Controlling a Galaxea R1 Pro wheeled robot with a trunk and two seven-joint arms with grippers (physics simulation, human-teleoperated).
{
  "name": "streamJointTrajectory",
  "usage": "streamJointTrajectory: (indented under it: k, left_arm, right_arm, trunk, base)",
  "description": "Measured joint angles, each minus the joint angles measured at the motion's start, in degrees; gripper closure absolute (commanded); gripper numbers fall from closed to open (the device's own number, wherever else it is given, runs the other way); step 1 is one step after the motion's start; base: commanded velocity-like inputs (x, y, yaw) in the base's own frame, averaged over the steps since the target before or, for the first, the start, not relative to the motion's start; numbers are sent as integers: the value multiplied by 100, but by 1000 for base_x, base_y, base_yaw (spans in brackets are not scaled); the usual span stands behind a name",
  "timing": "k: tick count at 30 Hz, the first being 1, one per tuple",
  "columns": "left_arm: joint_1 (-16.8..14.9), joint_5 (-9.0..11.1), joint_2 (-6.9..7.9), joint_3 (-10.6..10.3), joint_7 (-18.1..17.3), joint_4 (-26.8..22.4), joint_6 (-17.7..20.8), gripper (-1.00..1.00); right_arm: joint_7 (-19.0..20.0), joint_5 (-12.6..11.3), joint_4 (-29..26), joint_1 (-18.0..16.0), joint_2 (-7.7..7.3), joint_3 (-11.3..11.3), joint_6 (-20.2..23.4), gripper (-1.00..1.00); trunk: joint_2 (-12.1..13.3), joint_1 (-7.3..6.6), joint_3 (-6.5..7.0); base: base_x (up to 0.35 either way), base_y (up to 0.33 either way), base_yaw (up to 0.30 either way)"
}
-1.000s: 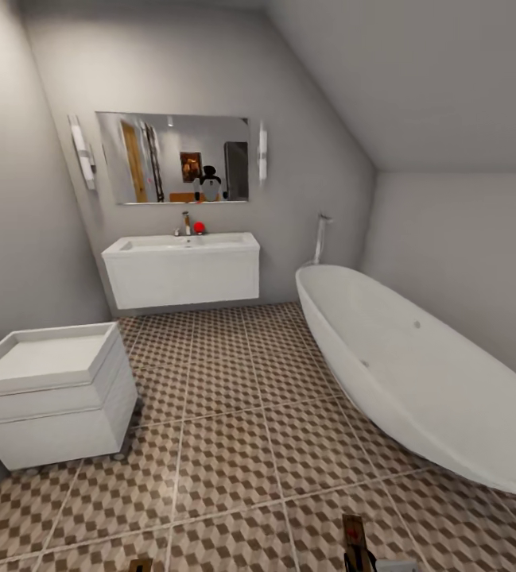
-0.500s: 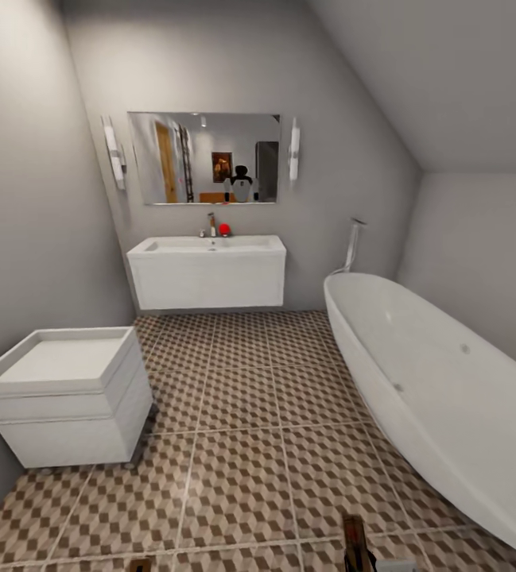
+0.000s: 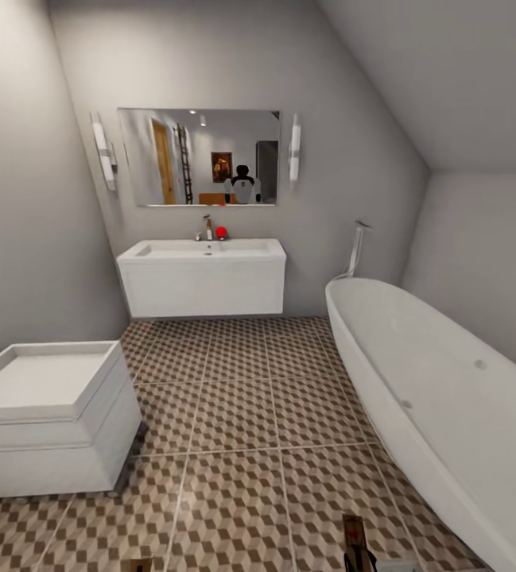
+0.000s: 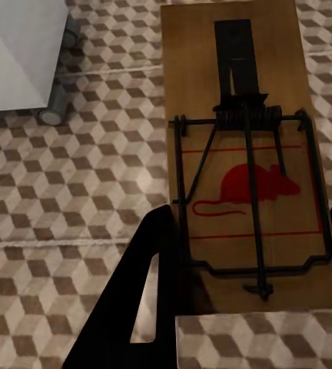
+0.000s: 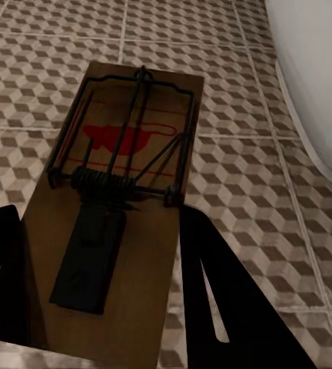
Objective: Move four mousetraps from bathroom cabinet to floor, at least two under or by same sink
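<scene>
Nearest, the left pincer (image 4: 243, 254) is clamped on a mousetrap (image 4: 247, 154), its black fingers (image 4: 147, 292) against the board's long edges, above the bathroom floor (image 4: 74, 192); the right pincer (image 5: 97, 277) likewise grips a second mousetrap (image 5: 116, 200) over the tiles, its board tip (image 3: 354, 534) showing low in the head view; farther on, a white drawer unit (image 3: 47, 421) stands left, the bathtub (image 3: 440, 397) right; the bathroom sink (image 3: 203, 276) hangs on the far wall below a mirror (image 3: 199, 157).

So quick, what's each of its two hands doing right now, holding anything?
Left gripper: closed on a mousetrap, fingers on either side of the board.
Right gripper: closed on another mousetrap.
</scene>
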Motion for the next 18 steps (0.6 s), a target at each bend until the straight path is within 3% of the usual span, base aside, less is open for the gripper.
streamJointTrajectory:
  k: [18]
  left_arm:
    - [0, 0, 0, 0, 0, 0, 0, 100]
  right_arm:
    - [0, 0, 0, 0, 1, 0, 0, 100]
  trunk:
    - [0, 0, 0]
  base:
    - [337, 0, 0]
